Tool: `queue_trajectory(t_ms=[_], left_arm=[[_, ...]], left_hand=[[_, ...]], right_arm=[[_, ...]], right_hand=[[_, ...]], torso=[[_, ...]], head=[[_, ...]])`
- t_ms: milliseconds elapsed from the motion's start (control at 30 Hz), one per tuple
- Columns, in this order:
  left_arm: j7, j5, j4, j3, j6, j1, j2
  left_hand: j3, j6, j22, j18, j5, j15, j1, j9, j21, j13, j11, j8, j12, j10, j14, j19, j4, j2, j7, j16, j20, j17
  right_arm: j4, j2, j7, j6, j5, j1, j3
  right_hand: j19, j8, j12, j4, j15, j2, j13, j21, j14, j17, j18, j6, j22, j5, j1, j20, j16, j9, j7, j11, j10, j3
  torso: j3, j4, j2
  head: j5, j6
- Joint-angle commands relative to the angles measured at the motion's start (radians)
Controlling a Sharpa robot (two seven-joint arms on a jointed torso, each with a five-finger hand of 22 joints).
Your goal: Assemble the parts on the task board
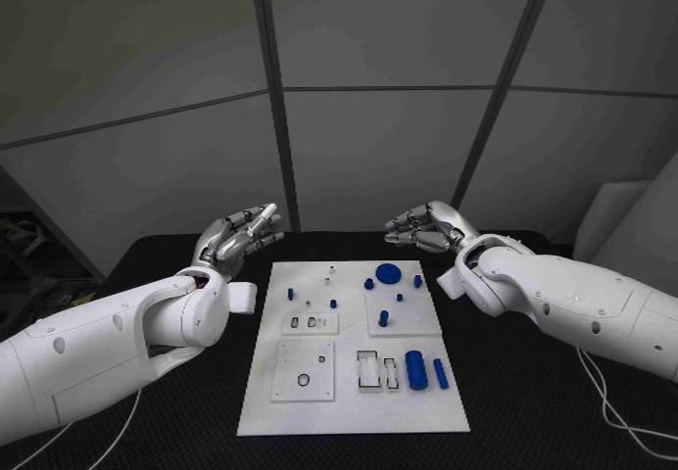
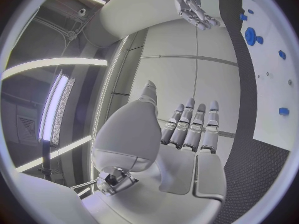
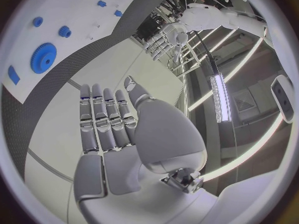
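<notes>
While the white board [image 1: 354, 411] lay flat in the middle of the black table [image 1: 537, 421], both hands hung above its far end and touched nothing. On the board, a large blue gear [image 1: 389, 273] sat near the far edge, below and slightly inward of the right hand [image 1: 424, 229]. Small blue pegs [image 1: 370, 284] stood close around the gear, and another small blue piece [image 1: 291, 293] stood on the side nearer the left hand [image 1: 243, 235]. Farther from both hands, toward the robot, a thick blue cylinder [image 1: 415, 369] and a thinner blue rod [image 1: 441, 373] lay side by side at the board's right part, next to two rectangular cut-outs [image 1: 377, 370]. A raised white panel with a small ring [image 1: 303, 379] on it lay beside them on the left.

The left hand was raised off the table beyond the board's far left corner, its fingers [image 2: 193, 127] straight, side by side and holding nothing. The right hand hovered beyond the far right corner, likewise empty; its wrist view showed the fingers [image 3: 106, 119] extended and lying next to each other, with the gear [image 3: 44, 57] on the board past them. From the head view, its fingertips looked slightly bent downward. Both white arms reached in from the table's sides.
</notes>
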Motion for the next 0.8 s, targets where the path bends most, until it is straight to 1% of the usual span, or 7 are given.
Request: queue_trajectory(t_ms=[33, 100, 167, 300, 467, 667, 800], left_arm=[[-0.018, -0.055, 0.041, 0.001, 0.056, 0.002, -0.02], [-0.02, -0.061, 0.068, 0.002, 0.056, 0.002, -0.034], [-0.022, -0.065, 0.092, 0.002, 0.056, 0.002, -0.047], [-0.023, -0.068, 0.129, 0.002, 0.054, 0.002, -0.066], [-0.022, -0.07, 0.169, 0.002, 0.05, 0.002, -0.083], [-0.022, -0.071, 0.189, 0.002, 0.051, 0.002, -0.09], [-0.024, -0.071, 0.196, 0.003, 0.053, 0.002, -0.091]], left_hand=[[-0.008, 0.063, 0.021, 0.002, 0.008, 0.005, 0.003, 0.005, 0.057, 0.001, 0.007, 0.017, 0.008, 0.038, 0.112, 0.103, -0.017, 0.015, 0.082, 0.016, 0.0, 0.006], [-0.014, 0.11, 0.025, 0.0, 0.009, 0.007, 0.006, 0.009, 0.076, 0.001, 0.013, 0.029, 0.012, 0.066, 0.208, 0.14, -0.029, 0.019, 0.088, 0.032, -0.001, 0.012], [-0.019, 0.151, 0.028, 0.0, 0.011, 0.007, 0.008, 0.012, 0.091, 0.002, 0.015, 0.039, 0.015, 0.092, 0.257, 0.17, -0.038, 0.024, 0.091, 0.044, -0.002, 0.014], [-0.026, 0.187, 0.028, 0.001, 0.012, 0.004, 0.01, 0.012, 0.104, 0.001, 0.014, 0.044, 0.012, 0.116, 0.289, 0.198, -0.051, 0.031, 0.092, 0.047, -0.004, 0.011], [-0.029, 0.195, 0.026, 0.002, 0.014, 0.004, 0.01, 0.012, 0.106, 0.001, 0.013, 0.044, 0.01, 0.124, 0.294, 0.205, -0.056, 0.033, 0.092, 0.044, -0.004, 0.01], [-0.031, 0.198, 0.024, 0.0, 0.015, 0.005, 0.01, 0.011, 0.105, 0.0, 0.013, 0.043, 0.007, 0.127, 0.288, 0.205, -0.059, 0.035, 0.092, 0.037, -0.004, 0.008], [-0.031, 0.199, 0.024, 0.0, 0.015, 0.005, 0.01, 0.011, 0.105, 0.0, 0.013, 0.043, 0.006, 0.128, 0.287, 0.205, -0.06, 0.036, 0.092, 0.036, -0.004, 0.008]], right_arm=[[0.009, -0.001, -0.073, 0.07, -0.246, 0.018, 0.001], [0.018, -0.002, -0.108, 0.091, -0.326, 0.028, 0.001], [0.026, 0.0, -0.141, 0.111, -0.399, 0.038, 0.001], [0.037, 0.006, -0.198, 0.145, -0.521, 0.053, 0.001], [0.048, 0.017, -0.274, 0.19, -0.684, 0.065, 0.001], [0.056, 0.031, -0.325, 0.227, -0.781, 0.069, 0.001], [0.057, 0.04, -0.349, 0.252, -0.824, 0.07, 0.001]], right_hand=[[0.103, -0.012, -0.023, -0.051, -0.044, -0.006, 0.001, 0.079, 0.143, 0.013, 0.021, 0.076, 0.029, 0.023, 0.006, -0.049, 0.015, 0.002, -0.024, -0.031, 0.104, 0.029], [0.13, -0.014, -0.024, -0.061, -0.058, -0.013, 0.002, 0.112, 0.178, 0.019, 0.02, 0.089, 0.046, 0.029, 0.0, -0.061, 0.021, 0.003, -0.03, -0.038, 0.127, 0.034], [0.162, -0.019, -0.024, -0.07, -0.07, -0.02, 0.002, 0.154, 0.21, 0.025, 0.019, 0.097, 0.068, 0.03, -0.005, -0.074, 0.027, 0.003, -0.035, -0.046, 0.148, 0.038], [0.245, -0.028, -0.028, -0.084, -0.098, -0.03, 0.002, 0.268, 0.296, 0.049, 0.02, 0.114, 0.129, 0.03, -0.023, -0.104, 0.051, 0.004, -0.045, -0.062, 0.177, 0.044], [0.323, -0.043, -0.029, -0.102, -0.136, -0.046, 0.004, 0.4, 0.442, 0.124, 0.019, 0.135, 0.204, 0.03, -0.058, -0.139, 0.143, 0.005, -0.06, -0.084, 0.205, 0.057], [0.456, -0.056, -0.027, -0.13, -0.143, -0.053, 0.004, 0.74, 0.443, 0.264, -0.038, 0.133, 0.637, 0.031, -0.092, -0.145, 0.349, 0.004, -0.061, -0.084, 0.173, 0.087], [0.524, -0.055, -0.028, -0.146, -0.131, -0.055, 0.005, 0.918, 0.448, 0.355, -0.072, 0.122, 0.887, 0.032, -0.11, -0.138, 0.489, 0.004, -0.054, -0.08, 0.143, 0.101]], torso=[[-0.0011, 0.0044, 0.033], [-0.0018, 0.0059, 0.046], [-0.003, 0.008, 0.058], [-0.006, 0.012, 0.079], [-0.0091, 0.0177, 0.103], [-0.0112, 0.0215, 0.119], [-0.0134, 0.023, 0.124]], head=[[-0.004, 0.005], [-0.005, 0.006], [-0.009, 0.011], [-0.015, 0.017], [-0.023, 0.022], [-0.029, 0.024], [-0.03, 0.024]])
